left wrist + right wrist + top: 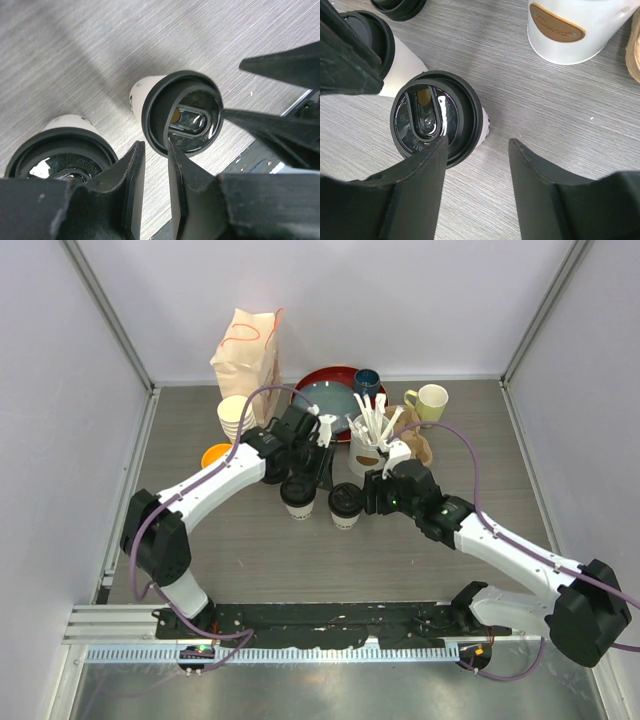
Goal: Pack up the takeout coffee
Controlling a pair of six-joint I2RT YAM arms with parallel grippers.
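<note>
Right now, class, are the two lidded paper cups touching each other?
Apart. The left wrist view shows a strip of bare table between the left cup and the right cup; the top view shows the same gap.

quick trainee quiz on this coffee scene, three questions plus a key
1. True or false: the right claw stands open beside a cream paper cup with a round black plastic lid.
2. Which holds the white utensils? A: white round pot. B: red round plate. C: pale yellow mug.
3. How many lidded cups stand on the grey wood-grain table?
Key: 1 true; 2 A; 3 two.
</note>
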